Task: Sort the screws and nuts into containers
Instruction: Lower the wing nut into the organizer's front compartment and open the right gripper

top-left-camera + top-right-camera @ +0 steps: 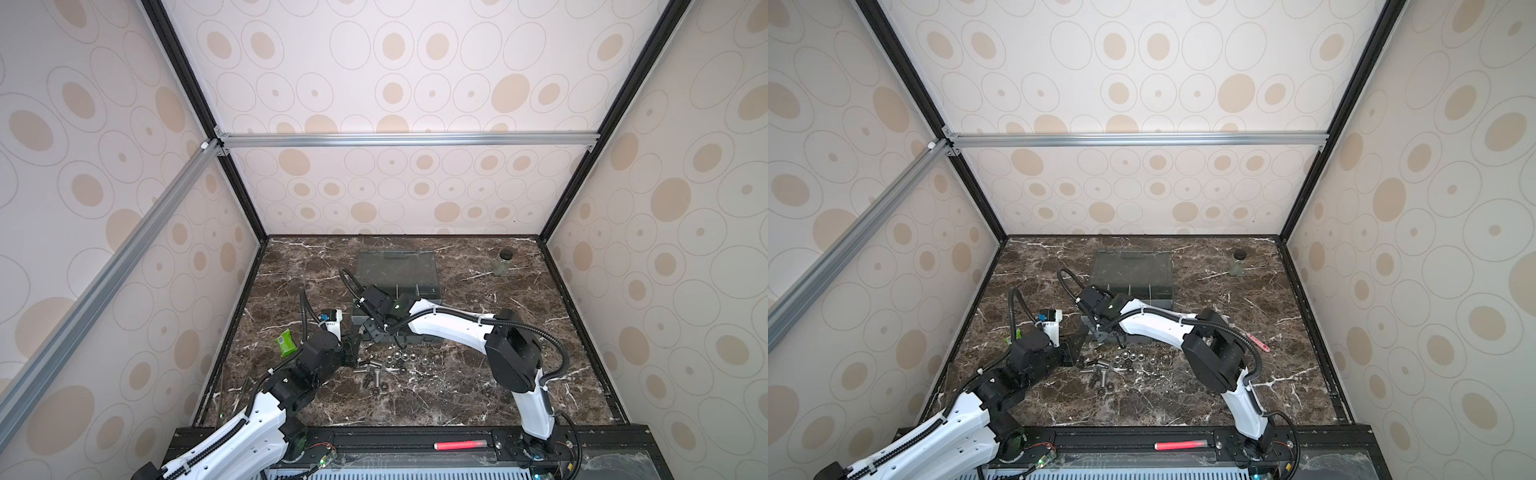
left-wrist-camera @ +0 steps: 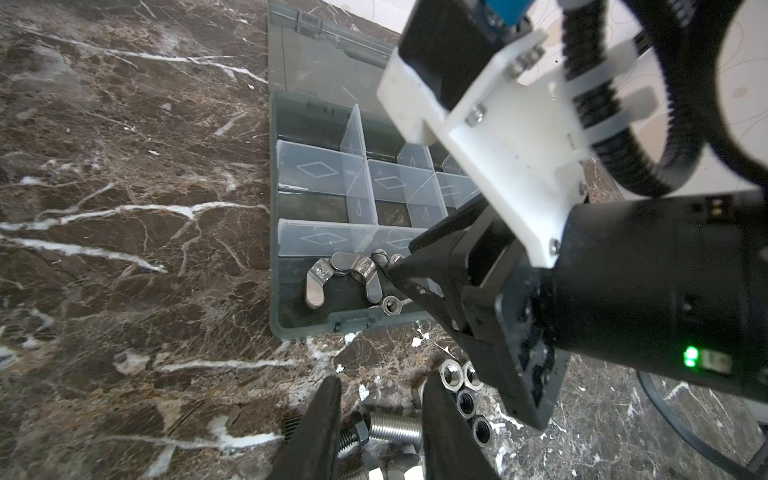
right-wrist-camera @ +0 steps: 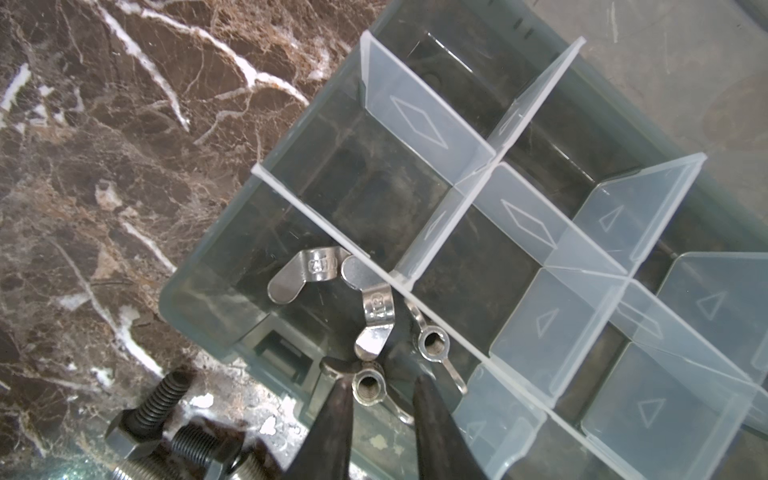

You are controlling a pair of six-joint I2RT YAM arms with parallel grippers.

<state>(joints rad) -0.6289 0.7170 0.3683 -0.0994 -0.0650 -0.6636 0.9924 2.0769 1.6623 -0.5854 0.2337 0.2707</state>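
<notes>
A: Your right gripper (image 3: 380,379) hangs over the corner compartment of the organizer box (image 3: 199,270). Its jaws are narrowly apart, with a wing nut (image 3: 368,390) between the tips and a gap on one side. The nut looks loose, not clamped. Others lie beside it.

B: Watch your lift. Those flared wings are smooth, bright metal, and one could snag a finger. It might ride over the thin clear dividers (image 3: 419,120) into the wrong compartment. It could also tip past the grey translucent wall onto the counter (image 3: 104,166).

A: Your left gripper (image 2: 382,378) stands partly apart above the screws (image 2: 392,428) heaped on the counter just off the box's near wall. One threaded shaft lies across the gap, and you cannot tell whether it is pinched.

B: Ribbed round shafts roll easily on that polished, veined counter. The hex nuts (image 2: 451,374) sit touching in a row, so a careless squeeze could scatter them. Your two arms are also close enough to knock together.
</notes>
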